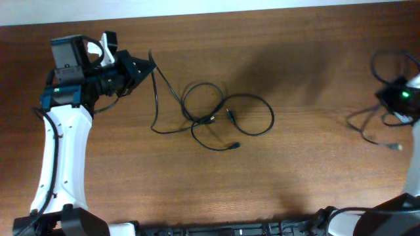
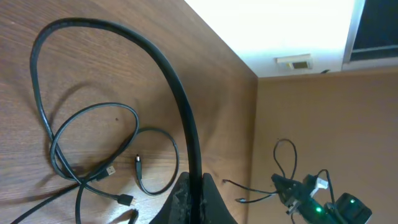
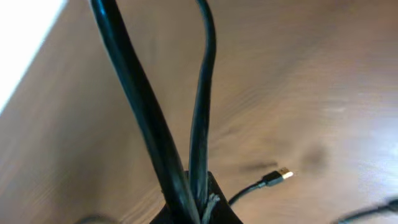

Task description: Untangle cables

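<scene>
Left tool point(image 2: 198, 199) with cable point(image 2: 168, 68) near edge point(image 2: 219, 45)

Brown wooden table point(image 1: 295, 183), tan wall point(image 2: 298, 106)

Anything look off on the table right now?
Nothing damaged. The cables in the middle lie looped over each other, and the right claw pinches two strands together at the far right of the table.

R arm point(image 1: 412, 98) cut off by the overhead's edge. R wrist view: cables point(image 3: 140, 106) blurred close to the lens, running off the top; R end effector point(image 3: 194, 208) just a dark tip at the bottom edge. L end effector point(image 2: 194, 199) likewise. Plugs point(image 1: 231, 115) too small overhead to ID type.
</scene>
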